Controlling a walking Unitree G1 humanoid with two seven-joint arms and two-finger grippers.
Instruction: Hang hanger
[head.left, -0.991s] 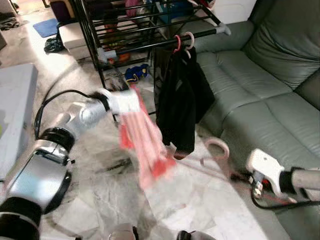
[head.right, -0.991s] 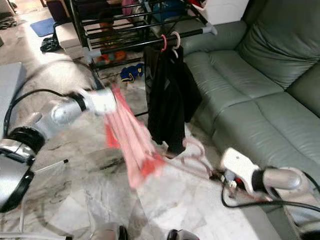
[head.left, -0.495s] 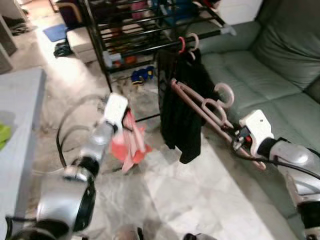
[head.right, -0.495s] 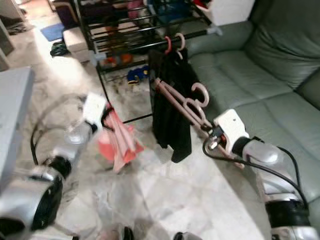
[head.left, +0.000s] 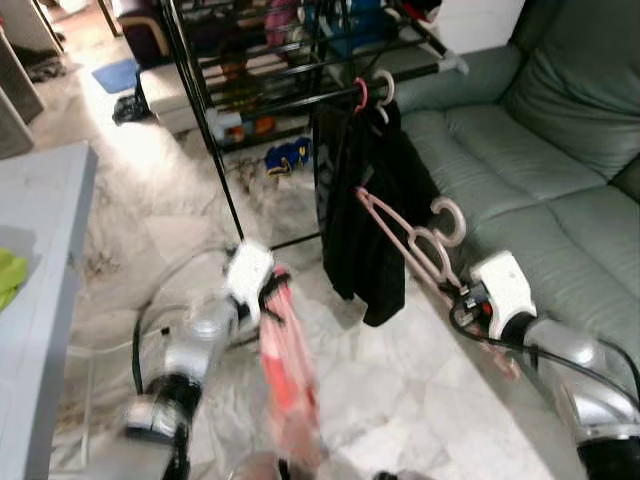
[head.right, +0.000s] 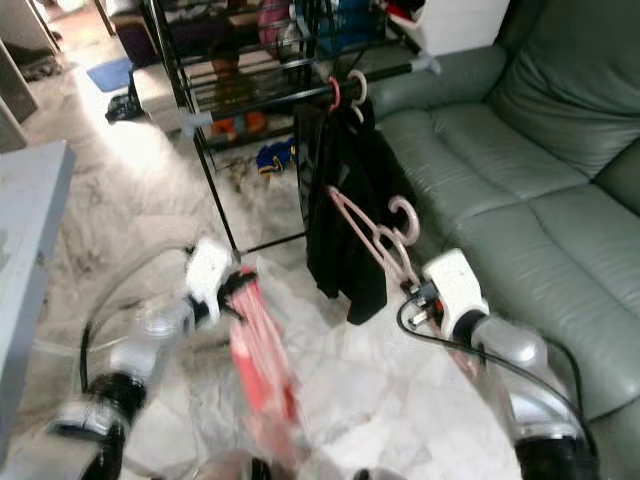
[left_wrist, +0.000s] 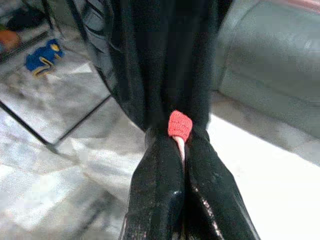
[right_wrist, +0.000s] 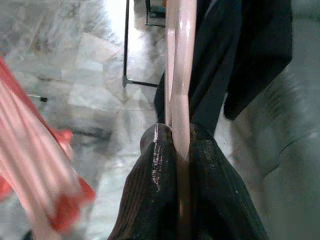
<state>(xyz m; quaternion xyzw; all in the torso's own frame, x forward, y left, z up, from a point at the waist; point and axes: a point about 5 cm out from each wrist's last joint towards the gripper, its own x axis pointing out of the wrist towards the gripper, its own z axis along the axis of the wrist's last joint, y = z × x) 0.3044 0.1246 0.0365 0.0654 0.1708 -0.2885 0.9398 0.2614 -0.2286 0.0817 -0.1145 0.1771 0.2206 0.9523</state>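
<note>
Since our right gripper (head.right: 420, 295) pinches the pink hanger (head.left: 412, 238) low, hook up beside the black garment (head.left: 368, 215), while our left gripper (head.left: 268, 298) clamps a pink-and-red cloth (head.left: 288, 370), we judge the hanger light, stiff, slick plastic.

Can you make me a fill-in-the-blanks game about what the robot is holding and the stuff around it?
1. The right gripper holds a pale ____ hanger.
2. The left gripper is shut on a pink-and-____ cloth.
3. The clothes hanging on the rack are ____.
4. Beside the rack stands a green ____.

Missing words: pink; red; black; sofa
</note>
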